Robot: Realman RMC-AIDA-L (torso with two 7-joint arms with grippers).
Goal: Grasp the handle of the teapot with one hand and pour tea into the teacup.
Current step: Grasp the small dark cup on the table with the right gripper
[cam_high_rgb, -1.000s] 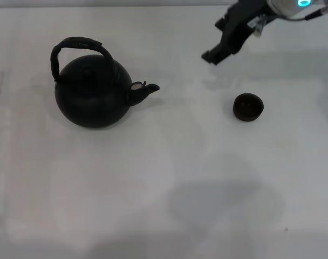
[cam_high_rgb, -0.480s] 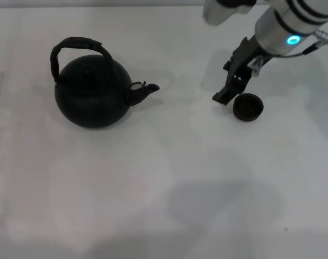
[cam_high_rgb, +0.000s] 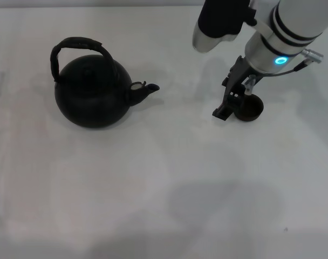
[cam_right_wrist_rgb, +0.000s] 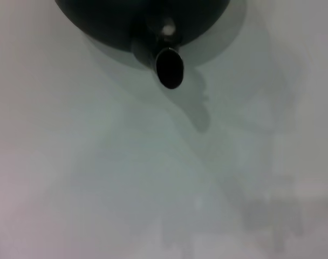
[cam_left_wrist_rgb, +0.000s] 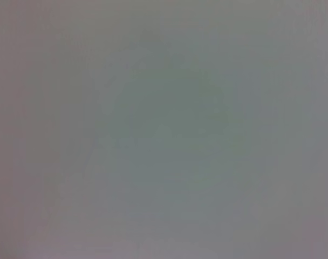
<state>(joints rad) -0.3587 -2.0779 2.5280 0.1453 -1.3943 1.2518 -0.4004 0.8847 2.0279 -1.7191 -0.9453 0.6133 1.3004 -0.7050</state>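
The matte-black teapot [cam_high_rgb: 92, 91] stands at the left of the white table, with its short spout [cam_high_rgb: 145, 89] pointing right toward the teacup. Its black wrapped arched handle [cam_high_rgb: 77, 46] loops over the top, and nothing holds it. The small dark teacup [cam_high_rgb: 249, 107] stands at the right. My right gripper [cam_high_rgb: 229, 110] is low at the cup's left side, touching or almost touching its rim. The right wrist view looks across the table at the teapot's body [cam_right_wrist_rgb: 142, 16] and spout [cam_right_wrist_rgb: 168, 67]. My left gripper is out of view.
The white table [cam_high_rgb: 164, 189] is bare apart from the teapot and the cup. My right forearm [cam_high_rgb: 282, 32], with a lit blue ring, reaches in from the upper right above the cup. The left wrist view shows only a blank grey surface.
My right arm has come down and toward me from the upper right. Its gripper has dropped from well above the table to the cup's left side. The teapot and cup have not moved.
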